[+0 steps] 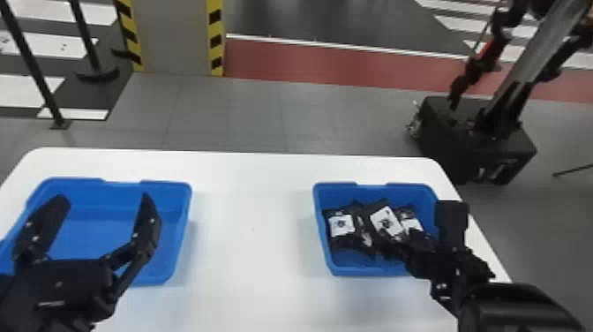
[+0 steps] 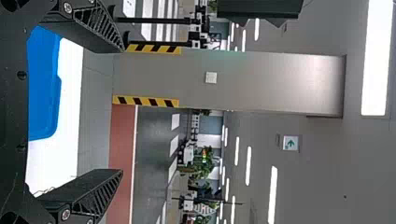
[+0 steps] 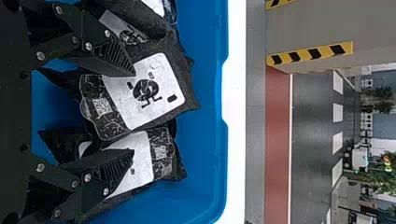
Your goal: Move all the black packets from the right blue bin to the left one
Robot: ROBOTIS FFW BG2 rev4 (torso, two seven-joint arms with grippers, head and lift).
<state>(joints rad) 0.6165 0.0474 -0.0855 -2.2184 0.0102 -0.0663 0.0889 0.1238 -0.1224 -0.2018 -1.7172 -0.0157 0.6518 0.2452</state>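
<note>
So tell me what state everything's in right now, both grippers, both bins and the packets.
Left gripper: open, above the left bin.
Right gripper: open, over the packets.
Left bin: upright, open-topped, bare floor showing.
Right bin: upright, open-topped, holding packets.
Packets: lying jumbled, some overlapping.

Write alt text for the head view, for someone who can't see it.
Black packets with white labels lie in the right blue bin on a white table, the right end effector over them; the left end effector is open above an empty left blue bin.
</note>
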